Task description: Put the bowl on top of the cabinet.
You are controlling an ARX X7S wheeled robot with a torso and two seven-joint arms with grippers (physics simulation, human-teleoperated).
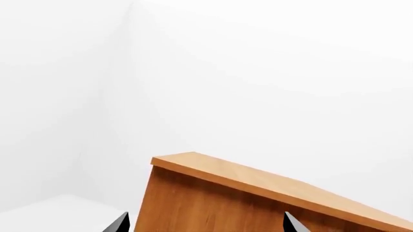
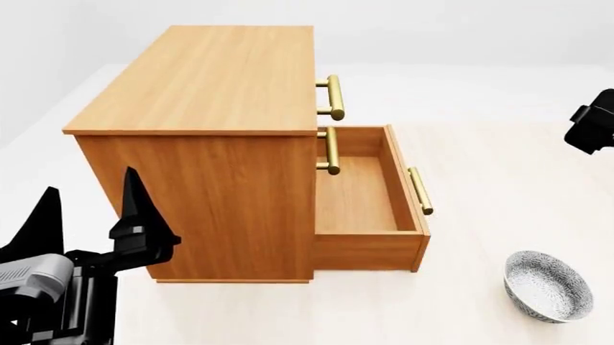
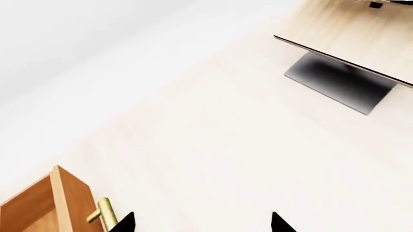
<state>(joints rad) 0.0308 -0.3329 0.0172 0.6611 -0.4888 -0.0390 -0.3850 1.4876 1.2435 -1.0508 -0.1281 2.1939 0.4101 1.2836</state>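
The left gripper (image 2: 91, 215) hangs spread and empty just beside the cabinet (image 2: 206, 79). The bowl (image 2: 548, 284) sits upright on the desk (image 2: 499, 187), well apart. The right gripper (image 3: 200, 223) is spread too.

I can read no text, label, brand, number or sign in any of my three views; the cabinet (image 2: 206, 86), its drawer fronts and the bowl (image 2: 548, 285) carry no lettering.
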